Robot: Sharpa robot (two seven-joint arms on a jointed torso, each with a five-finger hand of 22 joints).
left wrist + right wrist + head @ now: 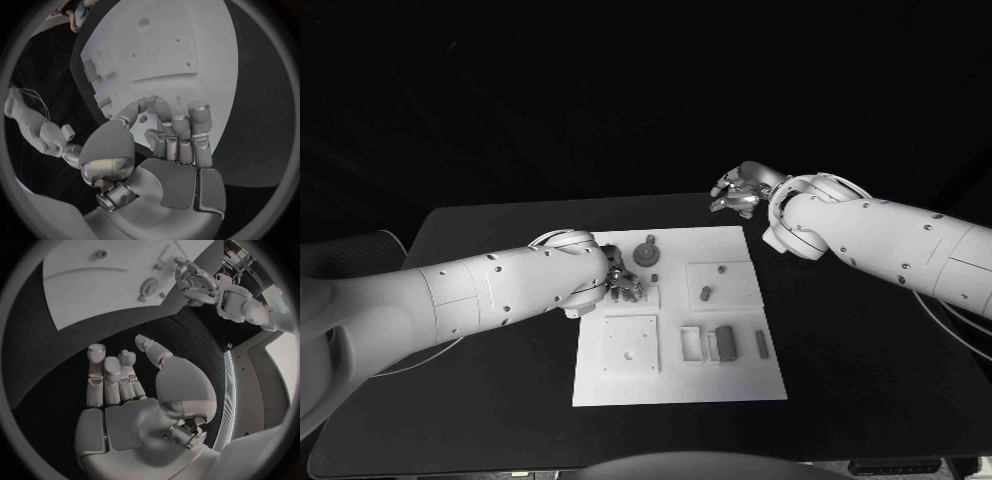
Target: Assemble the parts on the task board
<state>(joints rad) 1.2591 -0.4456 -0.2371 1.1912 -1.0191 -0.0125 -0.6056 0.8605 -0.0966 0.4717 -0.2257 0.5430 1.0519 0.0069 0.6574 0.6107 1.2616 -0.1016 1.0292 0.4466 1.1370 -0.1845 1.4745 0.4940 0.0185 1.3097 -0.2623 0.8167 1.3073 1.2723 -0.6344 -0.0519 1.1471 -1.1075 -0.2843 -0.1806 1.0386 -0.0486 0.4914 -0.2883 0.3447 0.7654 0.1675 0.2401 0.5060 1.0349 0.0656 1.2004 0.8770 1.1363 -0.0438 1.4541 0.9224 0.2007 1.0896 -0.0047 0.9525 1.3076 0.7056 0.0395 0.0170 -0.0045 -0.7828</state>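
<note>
Looking early-stage from my seat: task board (678, 330) mid-table, parts (724, 341) mostly lying loose on its flat surface, gear (646, 254) near far edge. Left hand (623, 285) down on board, fingers curled, can't tell if pinching anything. Right hand (741, 192) off board, fingers apart, empty. Most assembly left, I reckon.

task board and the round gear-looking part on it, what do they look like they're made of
The task board looks like matte white plastic or painted plate: flat, even, no glare. The round toothed part near its far edge looks like dull dark plastic or metal; its material can't be settled. The left hand over the board has shiny metal-looking fingers.
</note>
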